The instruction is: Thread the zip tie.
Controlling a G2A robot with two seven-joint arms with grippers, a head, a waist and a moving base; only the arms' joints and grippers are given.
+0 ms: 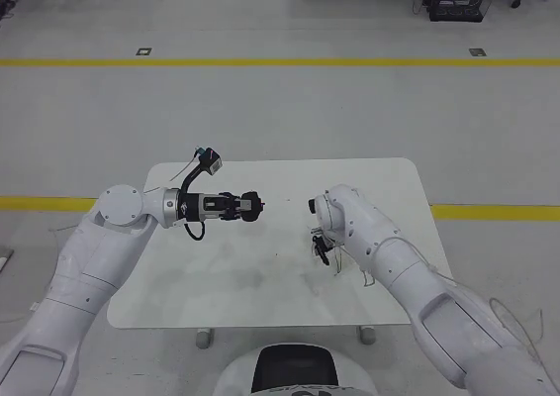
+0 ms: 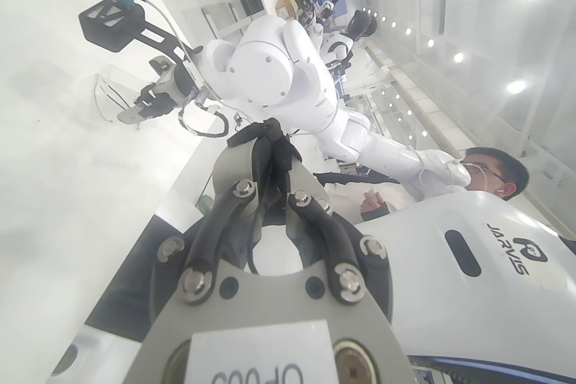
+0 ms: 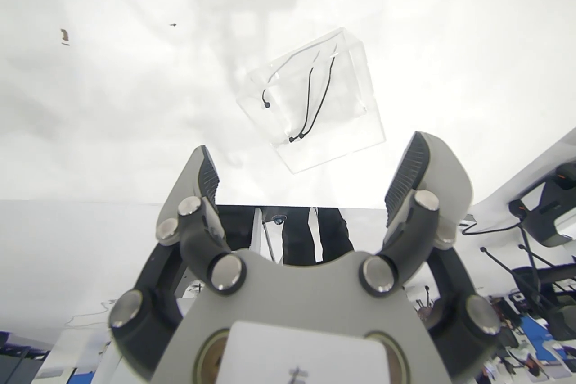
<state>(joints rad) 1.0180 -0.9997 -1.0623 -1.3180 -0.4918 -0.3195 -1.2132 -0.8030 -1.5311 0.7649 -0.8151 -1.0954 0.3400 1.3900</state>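
Left gripper (image 2: 270, 160): clamped on something black, aloft over table (image 1: 379, 178) | Right gripper (image 3: 313, 147): spread wide above clear box (image 3: 366, 120) of zip ties (image 3: 315, 102) | Method: lower centred, pinch one tie only.

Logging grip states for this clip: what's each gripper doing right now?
Left gripper: closed on something black.
Right gripper: open, empty, above the clear box.

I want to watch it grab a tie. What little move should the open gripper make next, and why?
Probably ease the right gripper down toward the clear box: it is open and aimed at the box, and the black zip ties lie inside.
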